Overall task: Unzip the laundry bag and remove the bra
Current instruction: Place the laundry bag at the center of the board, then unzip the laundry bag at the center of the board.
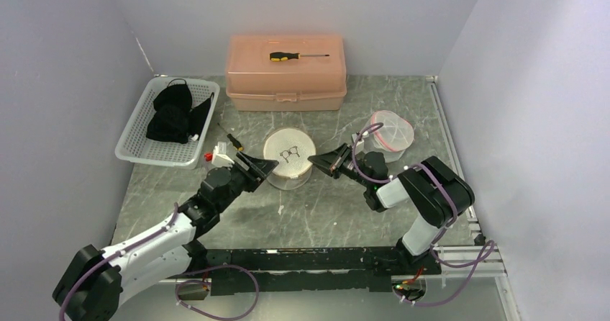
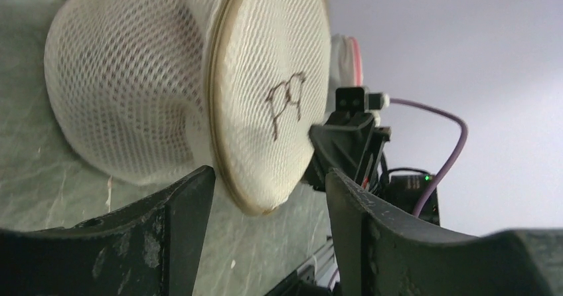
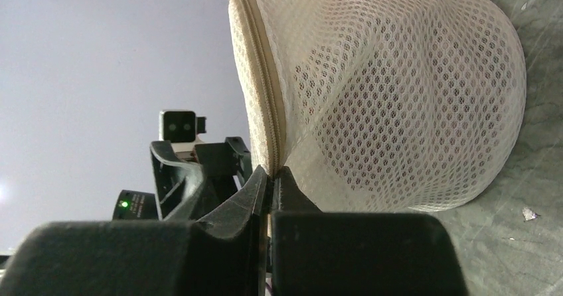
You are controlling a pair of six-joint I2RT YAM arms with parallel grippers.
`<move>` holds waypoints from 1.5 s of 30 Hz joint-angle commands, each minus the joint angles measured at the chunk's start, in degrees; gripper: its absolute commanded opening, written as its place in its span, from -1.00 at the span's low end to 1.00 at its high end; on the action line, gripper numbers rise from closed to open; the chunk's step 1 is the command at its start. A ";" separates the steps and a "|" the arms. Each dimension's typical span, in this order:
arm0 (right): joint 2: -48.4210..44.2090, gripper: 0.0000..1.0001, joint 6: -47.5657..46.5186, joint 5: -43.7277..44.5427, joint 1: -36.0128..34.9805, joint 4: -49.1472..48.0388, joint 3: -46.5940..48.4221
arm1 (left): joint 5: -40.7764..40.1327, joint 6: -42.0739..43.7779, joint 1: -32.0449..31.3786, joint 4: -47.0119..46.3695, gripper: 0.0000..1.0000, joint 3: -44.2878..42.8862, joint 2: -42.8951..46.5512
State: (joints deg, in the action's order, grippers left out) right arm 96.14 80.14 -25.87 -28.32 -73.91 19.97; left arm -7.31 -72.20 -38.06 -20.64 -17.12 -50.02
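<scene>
Pinching the laundry bag (image 1: 288, 159) at its zipper seam (image 3: 262, 97) with our right gripper (image 3: 271, 176) pressed together, we are poising the left gripper (image 2: 269, 180) spread at the opposite rim; the bag is sitting on the table (image 1: 324, 213) between both, zipper circling its top.

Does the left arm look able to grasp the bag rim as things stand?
Probably yes: the left gripper is open around the bag rim, with nothing in the way. The right gripper pinches the far side.
</scene>
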 commanded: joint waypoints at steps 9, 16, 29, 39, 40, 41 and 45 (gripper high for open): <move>-2.98 -1.00 -0.05 2.33 -0.27 1.16 1.41 | 10.98 -6.87 0.19 -7.38 0.27 2.10 -7.03; -5.28 -1.00 -2.47 2.58 -0.50 5.74 1.58 | 8.96 -5.76 0.20 -8.79 0.26 -0.22 -9.21; -12.72 -0.67 -10.54 0.41 -0.47 17.15 2.45 | 8.23 -6.00 0.18 -15.04 -0.75 -1.28 -16.74; -38.20 1.00 -45.58 19.95 -7.07 64.45 12.16 | 5.09 -7.60 0.18 -4.80 -0.94 -4.02 -10.53; -39.47 1.00 -49.28 24.89 -10.26 68.37 13.80 | 4.94 -8.04 0.18 -4.61 -0.95 -4.30 -10.47; -40.19 0.99 -52.24 29.06 -13.07 71.05 14.96 | 4.79 -8.96 0.18 -4.51 -0.95 -4.58 -10.53; -40.37 0.93 -53.44 37.22 -18.07 74.21 14.58 | 4.80 -12.97 0.18 -1.16 -0.95 -6.84 -11.55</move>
State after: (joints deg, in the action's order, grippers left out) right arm 55.99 35.51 -2.24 -43.53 -10.96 34.68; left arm -0.99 -80.93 -38.06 -24.75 -20.43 -61.34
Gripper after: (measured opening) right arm 0.993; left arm 0.063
